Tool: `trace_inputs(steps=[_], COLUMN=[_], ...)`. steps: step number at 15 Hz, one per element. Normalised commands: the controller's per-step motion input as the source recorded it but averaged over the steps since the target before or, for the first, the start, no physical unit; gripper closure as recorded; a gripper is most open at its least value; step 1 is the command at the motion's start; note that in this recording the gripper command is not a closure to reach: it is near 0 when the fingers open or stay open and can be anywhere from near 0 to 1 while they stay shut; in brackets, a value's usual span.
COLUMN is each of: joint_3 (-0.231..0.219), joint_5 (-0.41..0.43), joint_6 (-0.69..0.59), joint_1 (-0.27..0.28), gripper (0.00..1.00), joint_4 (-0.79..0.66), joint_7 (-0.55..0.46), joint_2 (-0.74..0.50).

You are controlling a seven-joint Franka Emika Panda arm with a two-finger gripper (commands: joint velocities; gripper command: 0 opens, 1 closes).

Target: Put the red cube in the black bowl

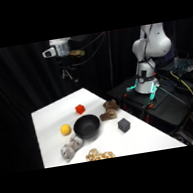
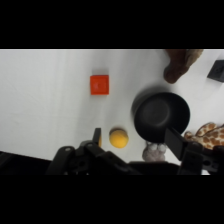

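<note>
We see a matt black bowl (image 1: 86, 127) on a smooth, matt white counter (image 1: 49, 116). Beside the bowl, the red cube (image 1: 79, 108) looks plain and matt, and a brown soft toy (image 1: 109, 110) looks like plush cloth.

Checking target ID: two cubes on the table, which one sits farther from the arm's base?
The red cube, on the far side of the black bowl; the dark grey cube lies on the base's side.
</note>
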Motion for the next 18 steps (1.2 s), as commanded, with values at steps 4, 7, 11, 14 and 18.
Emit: trace_inputs(steps=[4, 7, 11, 14, 18], joint_3=[-0.038, 0.023, 0.095, 0.157, 0.159], joint_5=[0.018, 0.117, 0.2, 0.269, 0.261], joint_6=[0.41, 0.35, 0.2, 0.07, 0.06], joint_1=[-0.106, -0.147, -0.199, -0.194, -0.172], gripper=[0.0, 0.0, 0.0, 0.0, 0.0], joint_4=[0.1, 0.07, 0.07, 0.12, 0.17], joint_7=[-0.2, -0.26, -0.34, -0.38, -0.39], joint_2=[0.32, 0.31, 0.16, 0.13, 0.21])
